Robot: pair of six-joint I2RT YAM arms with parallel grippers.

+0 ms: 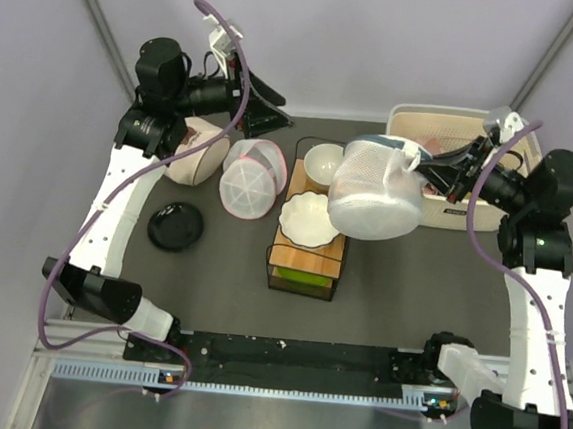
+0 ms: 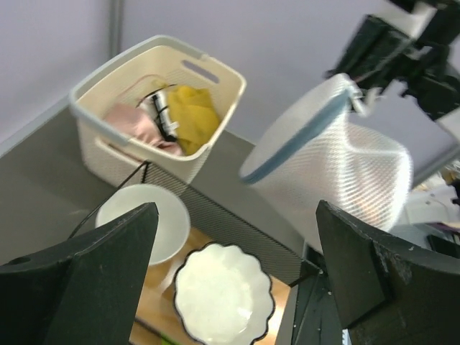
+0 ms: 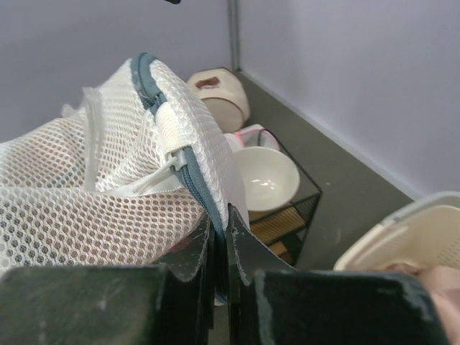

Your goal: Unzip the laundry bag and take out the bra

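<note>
The laundry bag, a round drum of white mesh with a blue-grey zip line, hangs in the air over the right side of the bowl rack. My right gripper is shut on its zipped rim. In the right wrist view the fingers pinch the zip tape next to the white pull tab. The bag also shows in the left wrist view, lid tilted toward the left. My left gripper is open and empty, raised at the back left, apart from the bag. The bra is hidden.
A cream basket at the back right holds a yellow garment and a pink one. A wire rack holds white bowls. White mesh bags with pink trim, a beige bag and a black dish lie at the left.
</note>
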